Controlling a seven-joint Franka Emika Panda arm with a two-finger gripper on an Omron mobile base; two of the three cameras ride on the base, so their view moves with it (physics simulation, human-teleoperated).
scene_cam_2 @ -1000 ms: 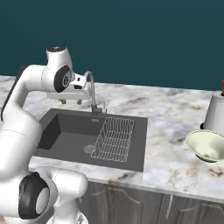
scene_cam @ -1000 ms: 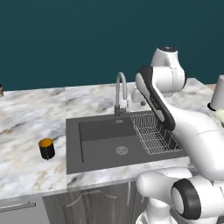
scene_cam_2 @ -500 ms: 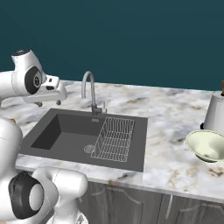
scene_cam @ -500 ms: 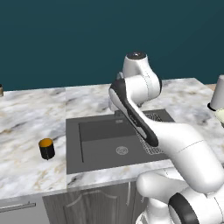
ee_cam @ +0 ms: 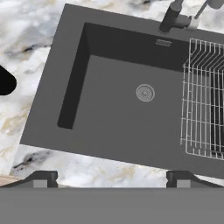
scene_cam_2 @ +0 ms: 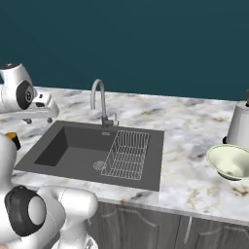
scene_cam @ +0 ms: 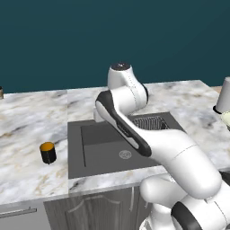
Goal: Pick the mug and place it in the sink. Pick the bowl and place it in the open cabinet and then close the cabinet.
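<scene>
One marble counter (scene_cam_2: 194, 121), dark sink (scene_cam_2: 73, 151), teal wall (scene_cam_2: 146, 44)

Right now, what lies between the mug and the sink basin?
In the left base view, just bare marble counter between the mug and the sink; nothing stands on that strip.

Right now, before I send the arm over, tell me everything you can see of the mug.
The mug is a small black cylinder, its inside orange-yellow. It stands upright on the marble counter, left of the sink and apart from its rim. No handle shows. Nothing touches it except the counter. In the hand view its dark edge shows at the left border, beside the basin.
</scene>
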